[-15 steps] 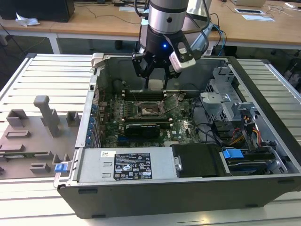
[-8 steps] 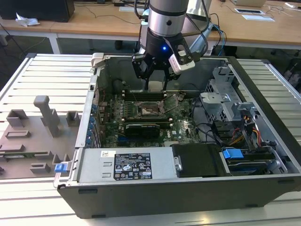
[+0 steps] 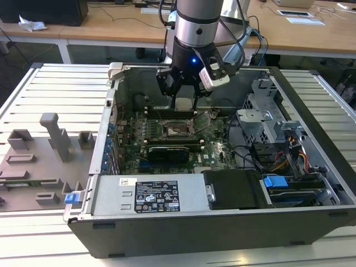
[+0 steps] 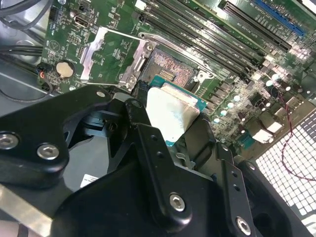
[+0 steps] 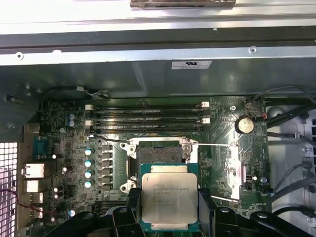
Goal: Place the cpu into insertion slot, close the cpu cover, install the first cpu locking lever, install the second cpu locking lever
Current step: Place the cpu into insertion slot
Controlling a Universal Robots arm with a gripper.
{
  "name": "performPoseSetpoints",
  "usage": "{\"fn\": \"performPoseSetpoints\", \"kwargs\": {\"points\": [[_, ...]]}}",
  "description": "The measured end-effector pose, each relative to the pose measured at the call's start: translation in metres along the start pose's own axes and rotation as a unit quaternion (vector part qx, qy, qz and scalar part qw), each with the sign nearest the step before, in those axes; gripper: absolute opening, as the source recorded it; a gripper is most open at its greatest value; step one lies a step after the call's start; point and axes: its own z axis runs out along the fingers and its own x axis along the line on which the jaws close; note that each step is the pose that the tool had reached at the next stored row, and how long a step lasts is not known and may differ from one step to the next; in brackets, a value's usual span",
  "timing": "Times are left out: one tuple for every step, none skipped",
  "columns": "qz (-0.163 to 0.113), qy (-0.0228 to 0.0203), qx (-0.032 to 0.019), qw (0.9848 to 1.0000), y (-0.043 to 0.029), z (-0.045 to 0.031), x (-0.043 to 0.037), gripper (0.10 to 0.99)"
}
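First wrist view shows your gripper (image 5: pixel 169 213) clenched on the cpu (image 5: pixel 169 190) by two opposite edges, holding it near the open insertion slot (image 5: pixel 159 154), with the cpu cover (image 5: pixel 238 180) lying open alongside. You should treat the chip as light, stiff and fragile on its underside; take it by the edges only.

Slatted pale metal counter (image 3: pixel 61 83). Behind it, long wooden desks (image 3: pixel 111 25) on white legs, papers (image 3: pixel 305 20) lying on top. Light even, bright.
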Motion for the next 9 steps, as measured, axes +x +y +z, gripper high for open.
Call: {"fn": "performPoseSetpoints", "kwargs": {"points": [[0.0,0.0,0.0,1.0,0.0,0.0005,0.0,0.541],[0.0,0.0,0.0,1.0,-0.0001,0.0013,0.0,0.541],[0.0,0.0,0.0,1.0,-0.0002,0.0025,0.0,0.541],[0.0,0.0,0.0,1.0,-0.0003,0.0031,-0.0001,0.541],[0.0,0.0,0.0,1.0,-0.0004,0.0038,-0.0001,0.541],[0.0,0.0,0.0,1.0,-0.0004,0.0046,-0.0001,0.541],[0.0,0.0,0.0,1.0,-0.0005,0.0052,-0.0001,0.541],[0.0,0.0,0.0,1.0,-0.0006,0.006,-0.0001,0.541],[0.0,0.0,0.0,1.0,-0.0006,0.007,-0.0001,0.541]]}}
